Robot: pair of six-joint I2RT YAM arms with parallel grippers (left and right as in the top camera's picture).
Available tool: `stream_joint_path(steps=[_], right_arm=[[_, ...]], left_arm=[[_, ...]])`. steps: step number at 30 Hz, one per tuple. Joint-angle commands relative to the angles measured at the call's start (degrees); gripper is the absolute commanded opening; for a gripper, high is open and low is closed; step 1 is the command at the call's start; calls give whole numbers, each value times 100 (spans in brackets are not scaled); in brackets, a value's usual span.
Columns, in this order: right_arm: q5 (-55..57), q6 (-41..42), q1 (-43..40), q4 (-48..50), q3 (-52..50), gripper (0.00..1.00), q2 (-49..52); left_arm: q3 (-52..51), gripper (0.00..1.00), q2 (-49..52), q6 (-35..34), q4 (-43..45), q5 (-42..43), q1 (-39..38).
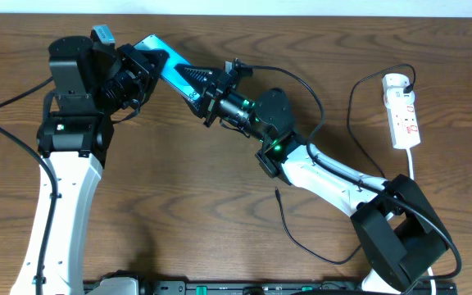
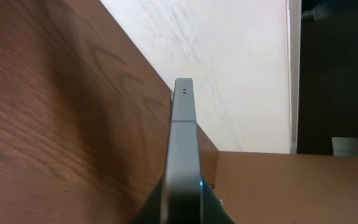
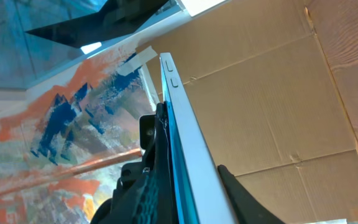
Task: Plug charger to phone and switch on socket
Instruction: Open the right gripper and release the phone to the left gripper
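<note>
The phone [image 1: 173, 65], with a cyan screen, is held up above the table between both grippers. My left gripper [image 1: 143, 64] is shut on its left end; in the left wrist view the phone [image 2: 184, 143] shows edge-on, rising from the jaws [image 2: 183, 214]. My right gripper [image 1: 206, 95] is opening at its right end; in the right wrist view the phone [image 3: 182, 137] runs edge-on between the fingers [image 3: 194, 199]. The charger's thin black cable lies on the table with its free tip [image 1: 277, 192] below the right arm. Its black plug [image 1: 409, 80] sits in the white socket [image 1: 404, 115] at the far right.
The charger cable loops from its tip toward the right arm's base [image 1: 400, 238] and up past the socket's left side [image 1: 353, 115]. The socket's white cord [image 1: 411, 162] runs down toward that base. The left arm's base [image 1: 157, 289] stands at the left.
</note>
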Motion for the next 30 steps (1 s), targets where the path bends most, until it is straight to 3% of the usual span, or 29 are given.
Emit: stream_joint_path(steps=[1, 4, 11, 12, 16, 25, 30], right_arm=[[-4, -118, 28, 17, 72, 38, -13], [-7, -153, 22, 17, 72, 47, -13], [-7, -420, 22, 22, 72, 97, -13], [-7, -461, 22, 22, 72, 99, -13], [-7, -525, 22, 22, 72, 99, -13], [-55, -2000, -142, -55, 72, 99, -13], [-70, -2343, -245, -363, 72, 99, -13]], left_arm=[[37, 7, -35, 157, 70, -22, 20], [37, 7, -35, 160, 70, -24, 20], [37, 7, -35, 181, 70, -28, 22], [37, 7, -35, 181, 70, -28, 22], [37, 7, -35, 184, 70, -76, 22], [37, 7, -35, 199, 68, -358, 26], [37, 7, -35, 199, 70, -568, 28]])
